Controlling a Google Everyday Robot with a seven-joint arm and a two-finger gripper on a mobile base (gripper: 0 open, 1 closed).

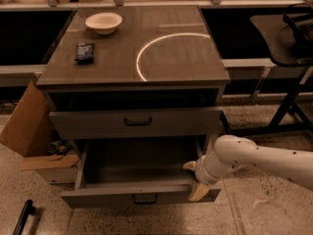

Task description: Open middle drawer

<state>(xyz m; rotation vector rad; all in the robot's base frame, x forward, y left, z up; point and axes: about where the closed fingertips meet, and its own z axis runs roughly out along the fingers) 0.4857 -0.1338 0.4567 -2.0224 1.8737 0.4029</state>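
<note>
A lab: speckled floor [254, 214], long workbenches [247, 62] behind.

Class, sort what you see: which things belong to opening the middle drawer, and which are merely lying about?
Belong to the job: middle drawer, pulled out; gripper, at its front right corner.

Lying about: white bowl and dark packet on the cabinet top; cardboard box on the floor.
</note>
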